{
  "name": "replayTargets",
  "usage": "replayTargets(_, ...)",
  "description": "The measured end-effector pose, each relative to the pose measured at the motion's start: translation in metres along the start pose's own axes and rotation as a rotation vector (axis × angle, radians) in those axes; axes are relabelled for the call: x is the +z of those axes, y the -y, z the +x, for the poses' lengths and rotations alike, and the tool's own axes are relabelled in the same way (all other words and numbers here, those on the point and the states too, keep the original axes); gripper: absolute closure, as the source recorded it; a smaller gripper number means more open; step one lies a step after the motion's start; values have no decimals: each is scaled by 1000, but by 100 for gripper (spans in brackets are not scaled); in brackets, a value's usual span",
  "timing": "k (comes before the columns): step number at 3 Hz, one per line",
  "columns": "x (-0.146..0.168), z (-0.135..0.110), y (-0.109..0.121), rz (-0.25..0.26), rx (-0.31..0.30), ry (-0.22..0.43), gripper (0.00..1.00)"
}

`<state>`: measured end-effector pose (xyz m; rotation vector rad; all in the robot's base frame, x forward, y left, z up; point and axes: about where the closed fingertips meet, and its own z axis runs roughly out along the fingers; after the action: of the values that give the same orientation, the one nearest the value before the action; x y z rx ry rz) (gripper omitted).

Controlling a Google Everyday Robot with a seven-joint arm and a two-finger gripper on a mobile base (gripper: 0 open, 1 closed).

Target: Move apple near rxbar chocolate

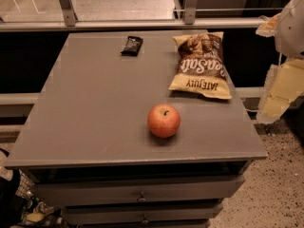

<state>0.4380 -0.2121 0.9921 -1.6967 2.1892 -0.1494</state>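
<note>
The apple point(164, 120) is round and red-orange with a short dark stem. It sits on the grey table point(95, 108), right of centre and near the front edge. The rxbar chocolate point(132, 45) is a small flat bar in a black wrapper, lying at the back of the table, left of the chip bag. My gripper point(274, 103) hangs at the right edge of the view, beyond the table's right side. It is higher than the apple and well apart from it, and it holds nothing that I can see.
A large tan-and-brown chip bag point(200, 64) lies at the back right of the table, between the apple and the far edge. The table has drawers point(140, 194) below its front. A railing point(142, 23) runs behind it. Speckled floor point(280, 184) lies to the right.
</note>
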Motion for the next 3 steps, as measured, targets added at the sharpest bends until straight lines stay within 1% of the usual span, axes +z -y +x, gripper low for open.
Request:
replayTargets(1,1,-1,0,-4,1,9,0)
replayTargets(2,7,-7,-2,-44,8,106,0)
replayTargets(3,33,-11,-9,-95,39,252,0)
